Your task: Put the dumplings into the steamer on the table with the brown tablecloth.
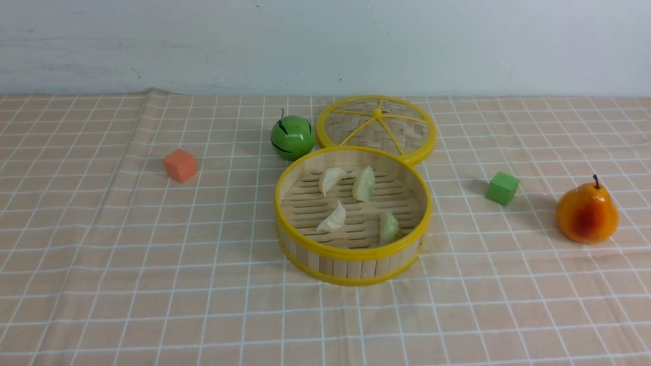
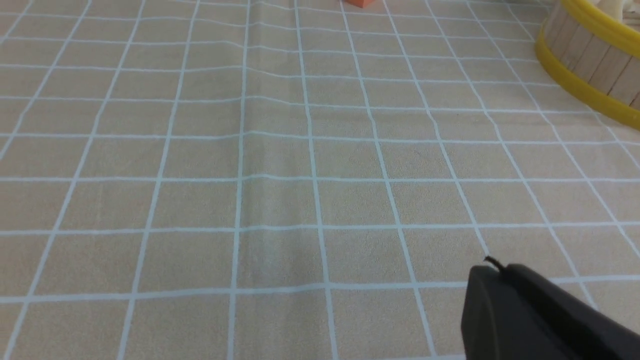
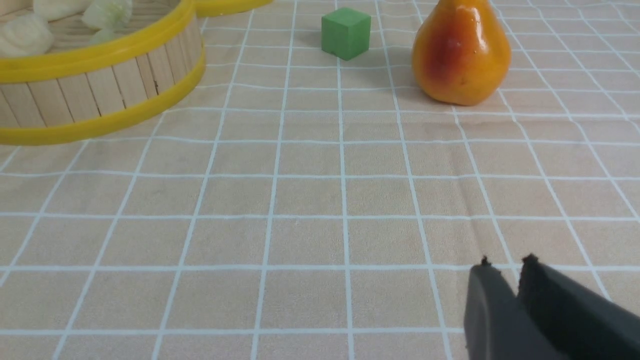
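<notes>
Four dumplings [image 1: 356,203] in steamer [image 1: 351,256], well apart from the shut left hand and slightly open right hand, [image 2: 492,265]

Bright, even, diffuse lighting is seen in all three views, with only soft short shadows cast leftward beside the green cube [image 1: 502,188] and the pear [image 1: 587,212], and a small specular highlight on the green apple [image 1: 292,136] in the front view and on the pear's glossy skin in the right wrist view. The front view is sharp across the brown tablecloth [image 1: 127,284], with no obvious edge distortion. In the wrist views a cooler, slightly washed tint is noted on the left one, and the near dark left gripper [image 2: 492,267] and right gripper [image 3: 506,265] are rendered soft, out of focus.
</notes>
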Robot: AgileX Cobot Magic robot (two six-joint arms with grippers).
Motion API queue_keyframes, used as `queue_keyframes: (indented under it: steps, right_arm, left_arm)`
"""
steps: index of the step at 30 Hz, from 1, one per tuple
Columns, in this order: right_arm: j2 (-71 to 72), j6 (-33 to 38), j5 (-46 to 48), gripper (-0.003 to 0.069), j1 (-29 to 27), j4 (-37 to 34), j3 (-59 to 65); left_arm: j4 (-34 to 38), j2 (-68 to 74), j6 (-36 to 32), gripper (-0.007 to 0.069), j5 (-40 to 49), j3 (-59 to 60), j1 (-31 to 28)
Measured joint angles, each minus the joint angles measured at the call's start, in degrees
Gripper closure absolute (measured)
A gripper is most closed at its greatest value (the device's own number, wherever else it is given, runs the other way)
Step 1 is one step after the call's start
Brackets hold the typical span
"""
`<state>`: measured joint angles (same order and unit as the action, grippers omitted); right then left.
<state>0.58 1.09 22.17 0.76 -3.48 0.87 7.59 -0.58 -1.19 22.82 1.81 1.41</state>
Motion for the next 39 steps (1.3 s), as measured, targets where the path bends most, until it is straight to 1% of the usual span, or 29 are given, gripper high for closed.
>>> queue_keyframes:
  steps: [39]
  right_arm:
    - [0.0, 0.0, 0.0, 0.052, 0.0, 0.0, 0.0]
  left_arm:
    - [-0.04, 0.0, -0.47, 0.0636, 0.0, 0.0, 0.0]
